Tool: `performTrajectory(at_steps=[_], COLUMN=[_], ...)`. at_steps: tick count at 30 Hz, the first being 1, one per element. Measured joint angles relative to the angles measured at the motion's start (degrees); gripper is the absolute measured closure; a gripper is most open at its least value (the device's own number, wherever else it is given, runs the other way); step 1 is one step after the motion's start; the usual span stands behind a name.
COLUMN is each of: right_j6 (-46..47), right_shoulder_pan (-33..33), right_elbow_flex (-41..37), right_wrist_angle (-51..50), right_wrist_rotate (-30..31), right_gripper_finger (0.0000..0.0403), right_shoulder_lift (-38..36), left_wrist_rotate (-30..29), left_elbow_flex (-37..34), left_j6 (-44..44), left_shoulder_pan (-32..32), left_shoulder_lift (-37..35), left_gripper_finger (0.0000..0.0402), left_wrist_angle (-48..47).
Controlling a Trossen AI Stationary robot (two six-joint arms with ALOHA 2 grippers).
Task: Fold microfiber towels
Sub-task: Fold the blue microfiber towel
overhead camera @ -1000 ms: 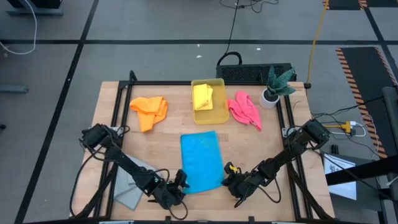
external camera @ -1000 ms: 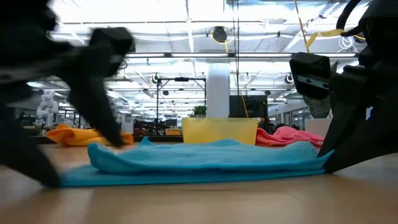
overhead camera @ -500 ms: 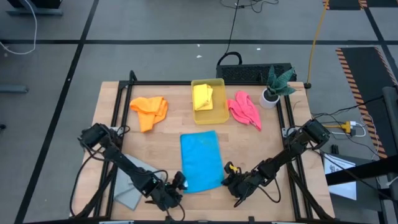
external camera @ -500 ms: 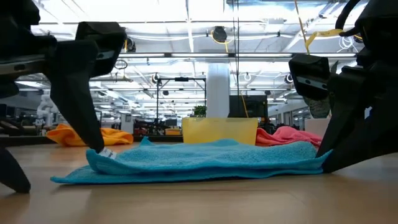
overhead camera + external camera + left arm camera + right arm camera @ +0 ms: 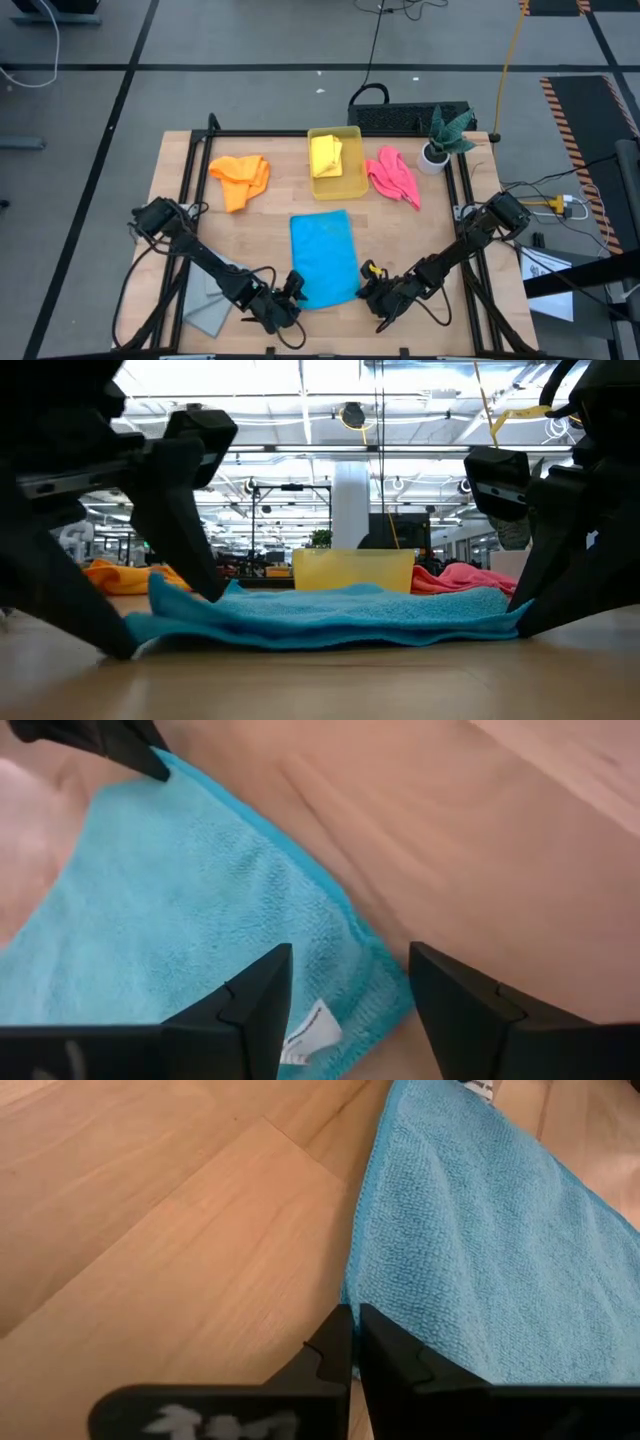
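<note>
I see one bright blue microfiber towel (image 5: 324,258), folded to a rectangle, lying flat at the table's middle near edge. My left gripper (image 5: 291,297) has its fingers spread wide over the towel's near left corner and white tag (image 5: 309,1031), holding nothing, while my right gripper (image 5: 371,290) has its fingers pressed together at the near right corner, where I cannot tell if cloth is pinched. Farther off: crumpled orange towel (image 5: 240,178) far left, yellow towel (image 5: 327,155) inside the translucent yellow plastic bin (image 5: 351,184), pink towel (image 5: 393,175) far right, light grey towel (image 5: 208,302) near left.
</note>
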Motion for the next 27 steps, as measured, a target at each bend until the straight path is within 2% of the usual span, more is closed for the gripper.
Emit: performTrajectory(at_steps=[4, 15, 19, 22, 25, 27], right_j6=[0.0, 1.13, 5.73, 8.14, 9.86, 9.82], right_shoulder_pan=[0.0, 1.36, 2.62, 3.32, 3.86, 4.2], right_elbow_flex=[0.0, 0.02, 0.11, 0.11, 0.11, 0.11], right_wrist_angle=[0.0, 0.57, 1.47, 1.82, 5.17, 9.34], right_wrist_rotate=[0.0, -0.02, -0.8, -4.54, -7.79, -7.86], right_gripper_finger=[0.0397, 0.0397, 0.0397, 0.0397, 0.0397, 0.0397], right_shoulder_lift=[-0.02, -1.18, -3.66, -5.89, -7.66, -8.1], left_wrist_rotate=[0.52, -1.29, -1.65, -1.67, -1.67, -1.95], left_elbow_flex=[-0.02, -0.24, -0.23, -0.17, -0.15, -0.09], left_j6=[-0.27, -3.51, -5.23, -6.01, -6.04, -5.94], left_shoulder_pan=[0.91, -0.7, -2.43, -3.58, -4.42, -5.11], left_shoulder_lift=[0.02, -0.17, -1.31, -2.19, -3.63, -4.51], left_gripper_finger=[0.0231, 0.0387, 0.0387, 0.0375, 0.0377, 0.0388], left_wrist_angle=[-0.07, 1.38, 3.14, 6.09, 10.58, 11.86])
